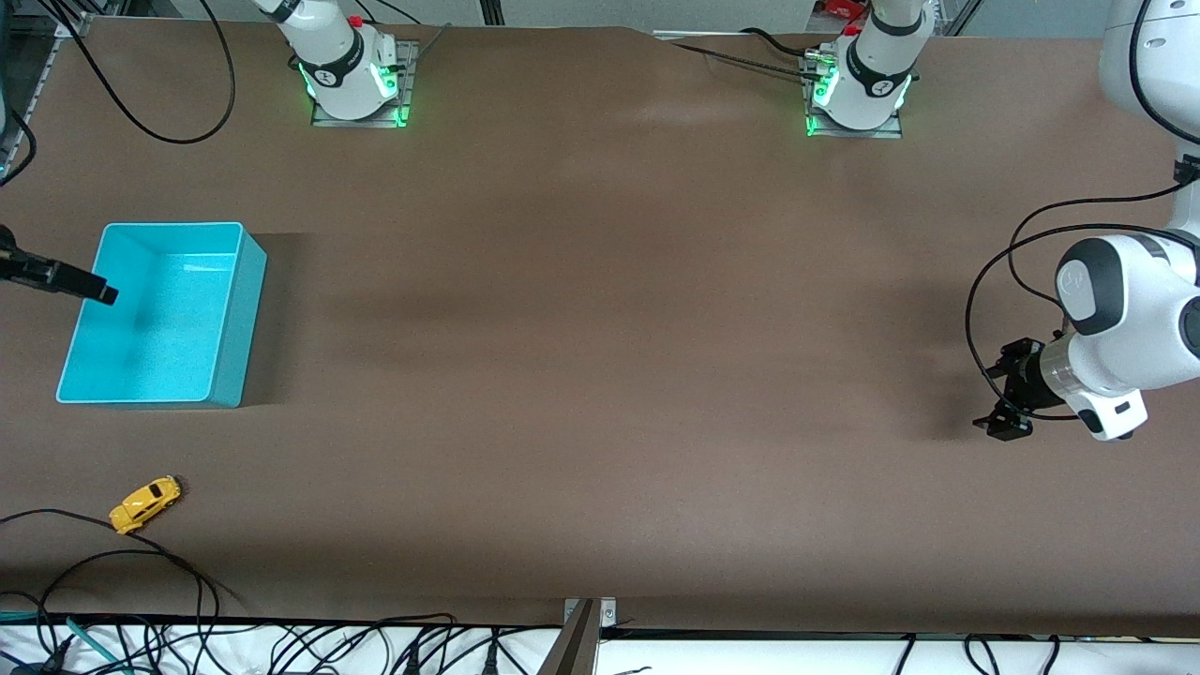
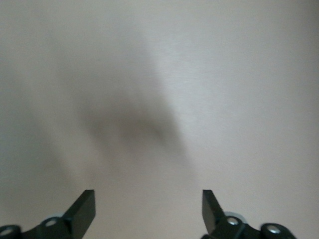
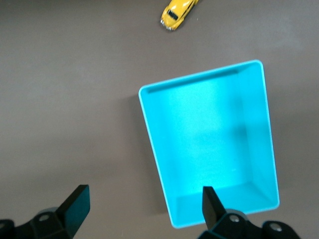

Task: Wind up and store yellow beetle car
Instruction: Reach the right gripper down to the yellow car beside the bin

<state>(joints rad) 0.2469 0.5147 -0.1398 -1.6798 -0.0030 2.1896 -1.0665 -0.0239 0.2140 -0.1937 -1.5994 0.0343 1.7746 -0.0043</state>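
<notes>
The yellow beetle car (image 1: 145,503) stands on the brown table at the right arm's end, nearer to the front camera than the turquoise bin (image 1: 246,309). It also shows in the right wrist view as the car (image 3: 177,12), apart from the bin (image 3: 199,77), which has nothing in it. My right gripper (image 1: 98,289) hangs open over the bin's edge, its jaws (image 3: 144,204) holding nothing. My left gripper (image 1: 989,398) moves over bare table at the left arm's end, open and with nothing between its fingers (image 2: 148,204).
Black cables (image 1: 141,562) loop on the table close to the car and along the edge nearest the front camera. The two arm bases (image 1: 354,75) (image 1: 858,89) stand at the table's edge farthest from that camera.
</notes>
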